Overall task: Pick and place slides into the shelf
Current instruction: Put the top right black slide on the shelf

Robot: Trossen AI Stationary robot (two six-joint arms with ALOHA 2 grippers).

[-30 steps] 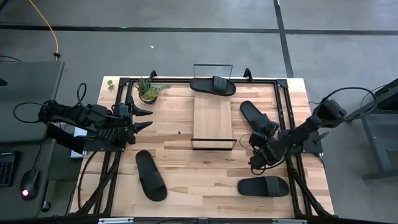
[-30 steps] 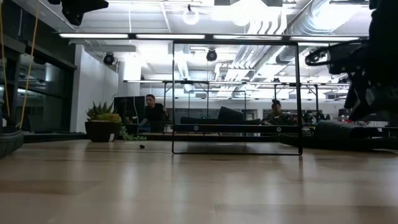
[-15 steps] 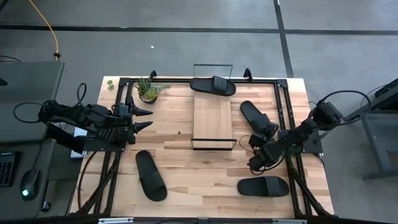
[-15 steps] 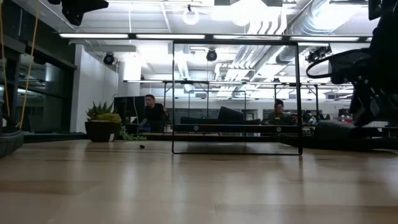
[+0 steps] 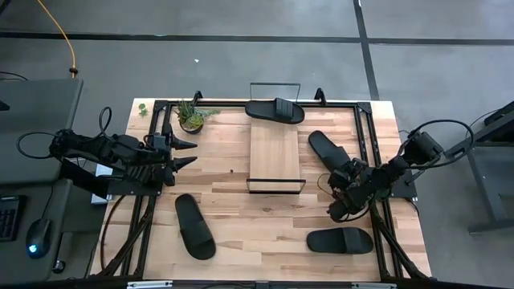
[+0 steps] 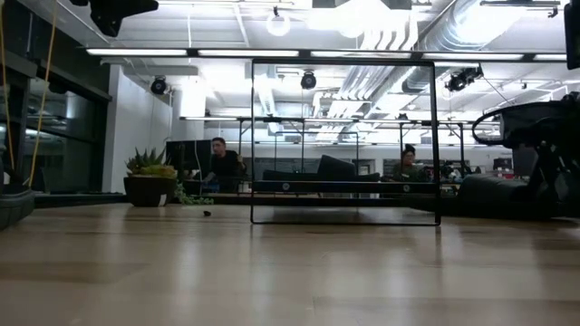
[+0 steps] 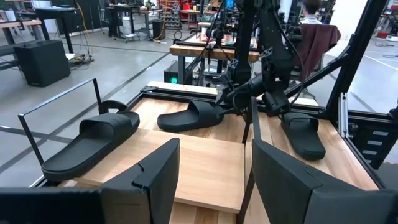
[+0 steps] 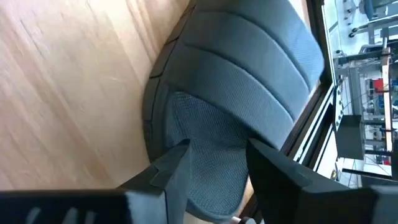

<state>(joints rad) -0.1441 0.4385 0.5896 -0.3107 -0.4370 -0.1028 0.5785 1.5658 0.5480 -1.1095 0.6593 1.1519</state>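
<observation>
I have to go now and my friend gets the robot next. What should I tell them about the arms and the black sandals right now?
Right gripper: down at the matte black slip-on sandal on the table's right side, fingers either side of its toe end, narrowing but no firm grip seen.
Left gripper: open, empty, waiting at the table's left edge.
Light-wood plank shelf with black wire rails: one sandal lies across its far end.
Other sandals: one at front left, one at front right, both on the tabletop.
Done: one of four shelved. Left: three, starting with the right-side one.
</observation>
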